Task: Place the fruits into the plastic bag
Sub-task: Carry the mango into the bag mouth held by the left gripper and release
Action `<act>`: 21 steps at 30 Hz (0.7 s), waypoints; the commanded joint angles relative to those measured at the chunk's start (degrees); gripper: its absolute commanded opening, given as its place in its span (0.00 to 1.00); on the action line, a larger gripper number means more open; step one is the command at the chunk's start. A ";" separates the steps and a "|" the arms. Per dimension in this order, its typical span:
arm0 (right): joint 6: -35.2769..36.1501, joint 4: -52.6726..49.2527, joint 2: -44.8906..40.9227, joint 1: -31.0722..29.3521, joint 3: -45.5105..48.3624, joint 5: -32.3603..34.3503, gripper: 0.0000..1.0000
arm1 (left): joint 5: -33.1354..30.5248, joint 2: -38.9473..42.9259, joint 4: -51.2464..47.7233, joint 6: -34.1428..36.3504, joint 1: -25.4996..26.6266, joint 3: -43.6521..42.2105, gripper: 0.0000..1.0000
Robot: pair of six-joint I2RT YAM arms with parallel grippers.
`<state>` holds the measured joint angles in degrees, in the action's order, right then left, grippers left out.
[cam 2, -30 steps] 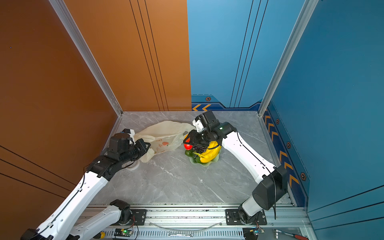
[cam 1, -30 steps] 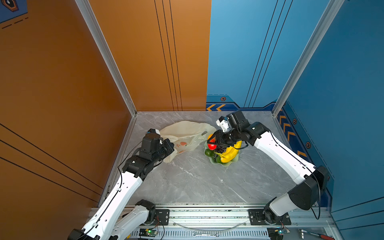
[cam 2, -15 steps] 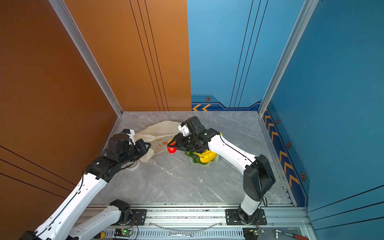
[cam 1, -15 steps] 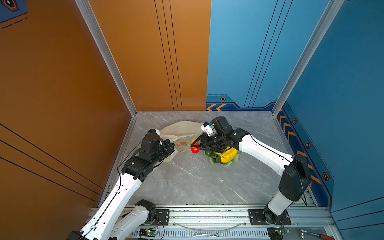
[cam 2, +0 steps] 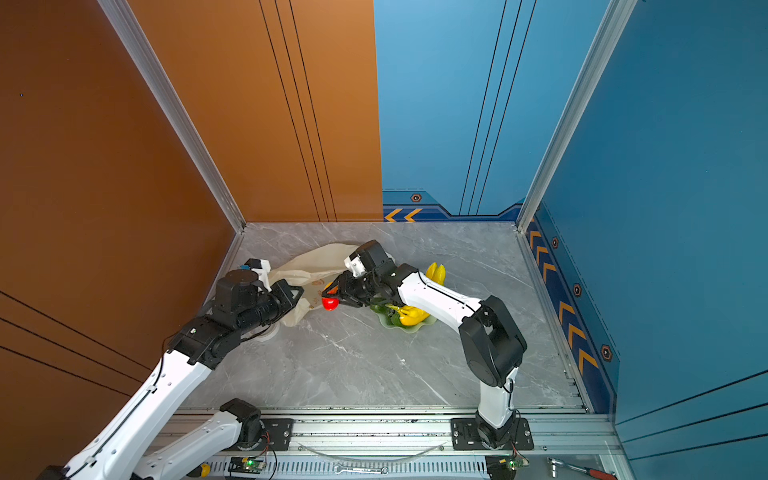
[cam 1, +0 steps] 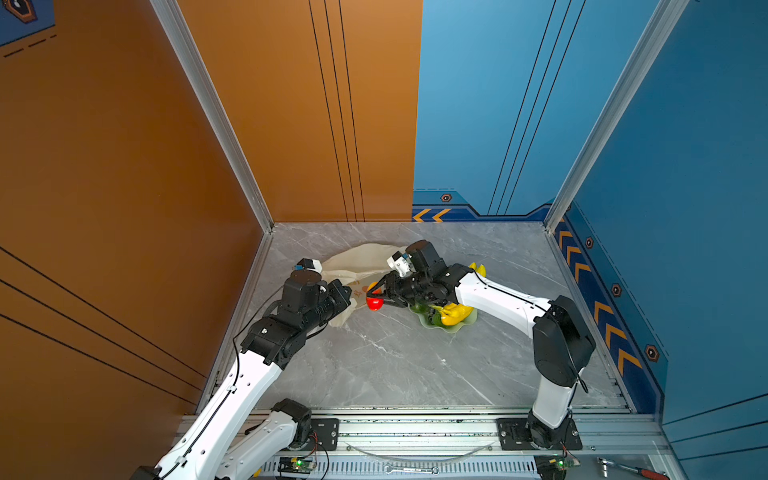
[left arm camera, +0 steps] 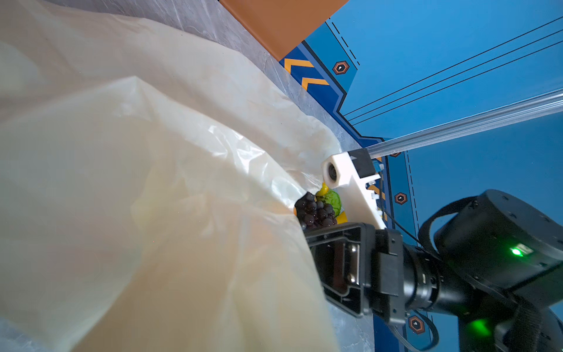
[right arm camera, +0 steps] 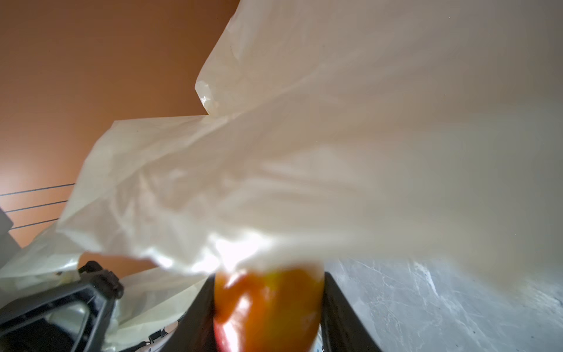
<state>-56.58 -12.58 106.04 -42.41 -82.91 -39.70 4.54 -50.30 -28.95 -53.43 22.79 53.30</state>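
The cream plastic bag (cam 1: 361,259) (cam 2: 316,262) lies crumpled at the back left of the floor. My left gripper (cam 1: 347,293) (cam 2: 296,294) is shut on the bag's near edge and holds it lifted; in the left wrist view the bag (left arm camera: 152,198) hides its jaws. My right gripper (cam 1: 379,297) (cam 2: 334,297) is shut on a red-yellow mango-like fruit (cam 1: 374,302) (cam 2: 329,303) (right arm camera: 268,307) right at the bag's opening (right arm camera: 304,167). Yellow and green fruits (cam 1: 453,313) (cam 2: 409,316), grapes (left arm camera: 315,211) and a banana bunch (cam 1: 478,269) (cam 2: 435,272) stay behind it.
A pale green wavy dish (cam 1: 457,327) (cam 2: 415,327) under the right arm holds the remaining fruits. Orange and blue walls close in the left, back and right sides. A wrench (cam 1: 409,469) and a red-handled tool (cam 1: 631,470) lie on the front rail.
My right gripper has carried the red-yellow fruit leftward from over the dish to the bag's opening. The left arm has held still with the bag.
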 commanded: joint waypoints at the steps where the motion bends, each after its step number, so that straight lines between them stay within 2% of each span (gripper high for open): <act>1: -2.47 1.96 1.78 0.14 -1.66 2.07 0.41 | -1.11 0.17 -0.32 -0.49 1.06 -0.87 0.00; 13: -6.42 4.50 7.48 0.27 -6.36 9.34 0.41 | -0.16 -3.10 1.94 -1.15 4.18 -0.85 0.00; 21: -8.11 6.24 12.36 -0.56 -10.11 15.35 0.41 | 1.71 -4.01 6.00 -3.22 3.86 -2.04 0.00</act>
<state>-63.09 -8.25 116.73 -42.44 -91.18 -28.64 4.82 -53.95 -26.04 -55.00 26.70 52.75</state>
